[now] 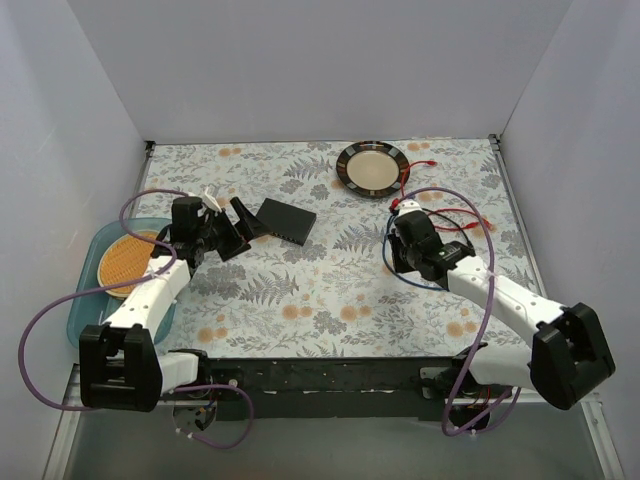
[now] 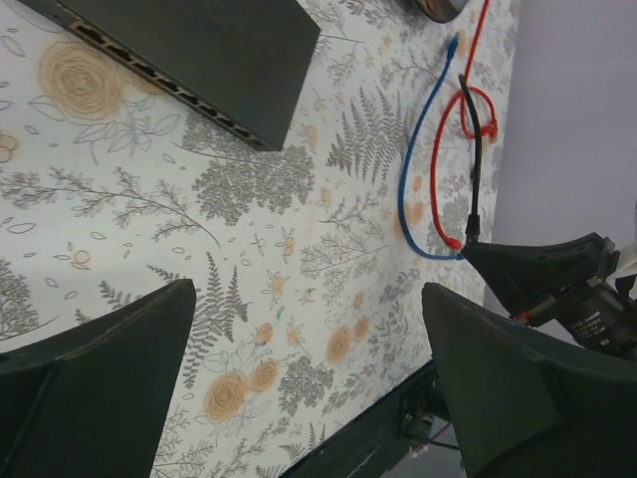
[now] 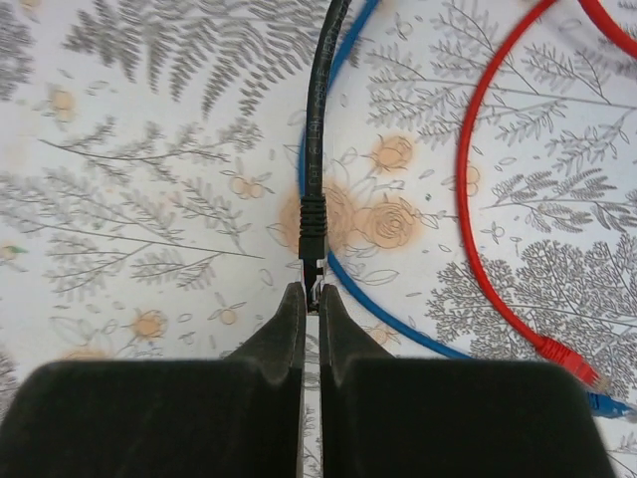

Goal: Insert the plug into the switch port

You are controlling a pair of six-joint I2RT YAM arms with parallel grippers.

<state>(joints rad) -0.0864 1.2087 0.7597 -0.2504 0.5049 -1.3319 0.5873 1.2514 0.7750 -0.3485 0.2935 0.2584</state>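
The flat black switch box lies left of the table's centre. In the left wrist view its row of switch ports runs along the edge facing the camera. My left gripper hovers open just near of the box, with nothing between its fingers. On the right, my right gripper is shut on the clear plug at the end of the black cable, low over the cloth. In the top view this gripper sits well right of the box.
A blue cable and a red cable loop on the cloth beside the held plug. A dark-rimmed round plate stands at the back. A teal tray holding a woven yellow disc lies at the left edge.
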